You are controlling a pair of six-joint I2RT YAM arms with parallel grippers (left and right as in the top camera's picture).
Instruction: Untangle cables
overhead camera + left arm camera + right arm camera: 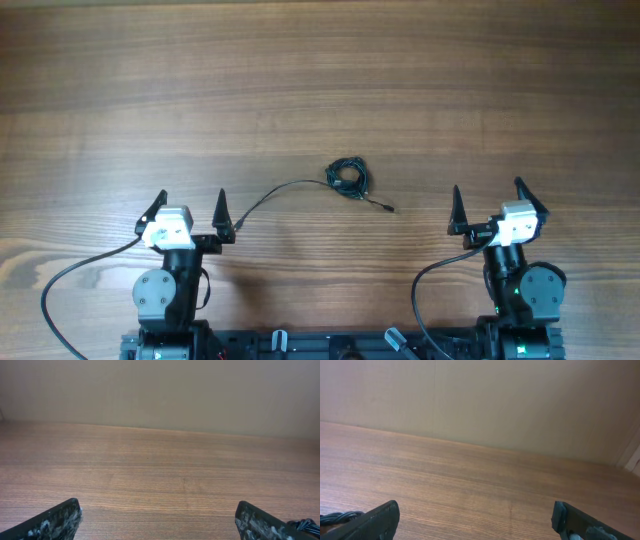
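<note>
**Both grippers gaping and empty; cable knot lying on the table between them**

The wooden table (320, 80) is showing a brown, fine-grained surface with straight horizontal streaks, matte and flat.

The left gripper (190, 203) is standing with its jaws spread fully apart, gripping nothing and touching nothing that can be confirmed. Its fingers (56, 522) are appearing as dark, tapering wedges with scuffed, whitish-speckled faces. The right gripper (488, 195) is likewise standing with jaws released wide and empty, its black pointed fingers (379, 519) hanging over bare wood.

The cables (348, 176) are lying on the table between the two grippers, apart from the right one. They are thin, black and flexible, bunching into a small, roughly round knot. One strand is curving away towards the left gripper, ending just beside its inner finger; contact cannot be told. A shorter strand is ending in a tiny plug (386, 207).
</note>
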